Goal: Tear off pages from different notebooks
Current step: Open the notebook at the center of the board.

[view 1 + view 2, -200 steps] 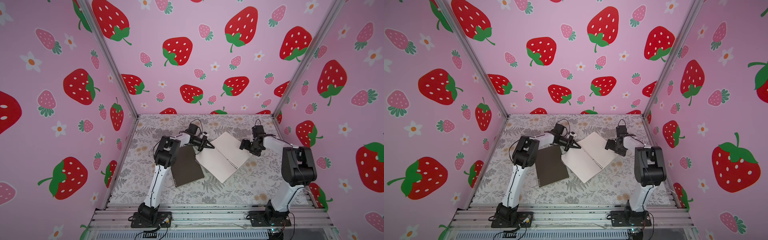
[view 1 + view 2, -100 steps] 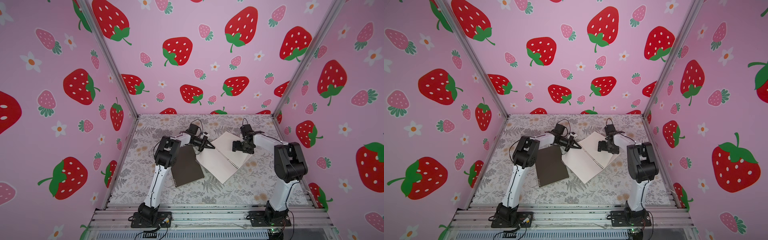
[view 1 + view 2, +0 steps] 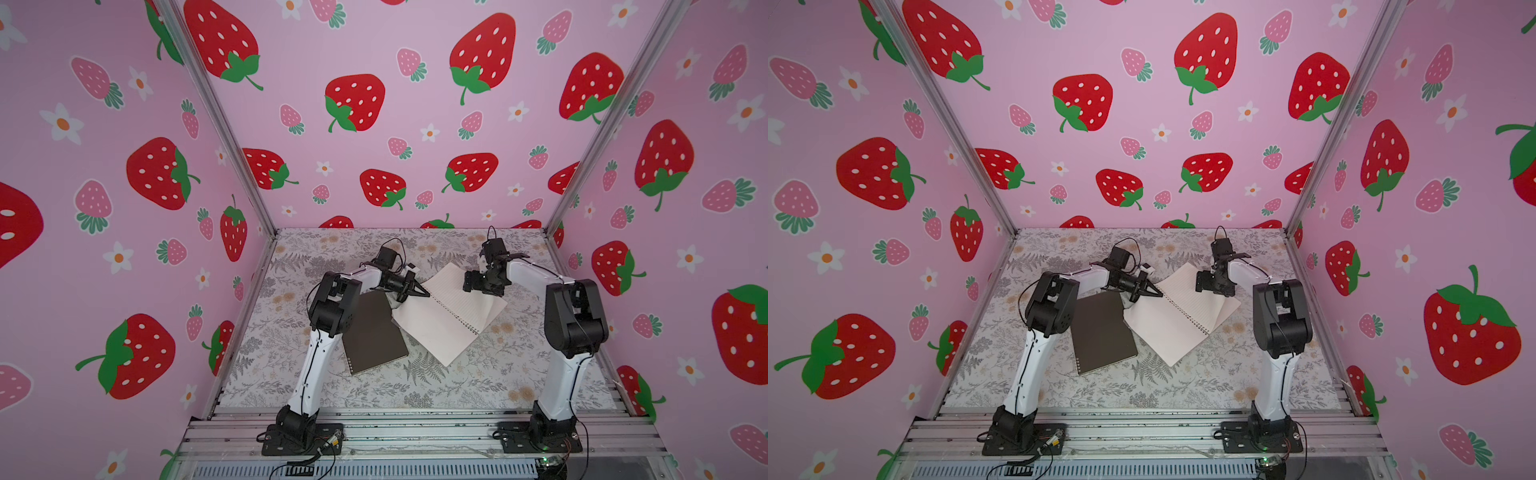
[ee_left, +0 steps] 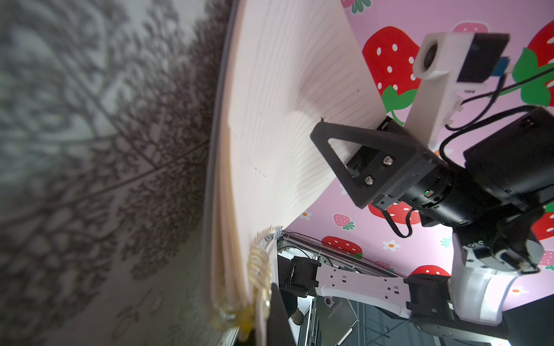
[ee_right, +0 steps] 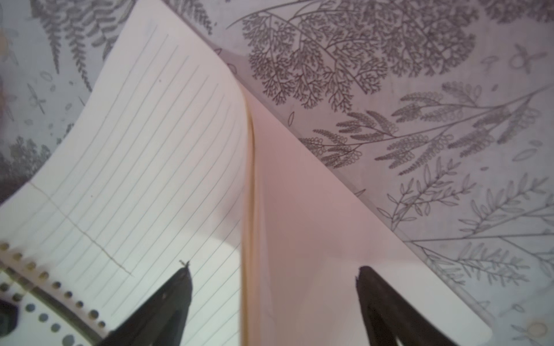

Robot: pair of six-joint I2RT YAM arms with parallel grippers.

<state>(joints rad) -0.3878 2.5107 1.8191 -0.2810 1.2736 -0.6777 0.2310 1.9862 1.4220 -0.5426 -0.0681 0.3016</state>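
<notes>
Pages (image 5: pixel 144 155) all sit bound in the open notebook (image 3: pixel 436 328) mid-table (image 3: pixel 478 386), none torn out; clenched left tool (image 3: pixel 423 293) presses its spiral end, right tool (image 5: pixel 274 277) gapes astride several curled pages; dark notebook (image 3: pixel 374 334) closed

The left arm (image 3: pixel 313 361) and right arm (image 3: pixel 561 386) are built of white links joined by bulky black joint housings, and are mounted on black base plates (image 3: pixel 299 440). Thin black cables are run along the links. The right gripper (image 5: pixel 272 271) is fitted with black, hollowed triangular fingers (image 4: pixel 353 134), fastened by two silver screws (image 4: pixel 387 161); a white camera bracket (image 4: pixel 434 78) is carried above it.
</notes>
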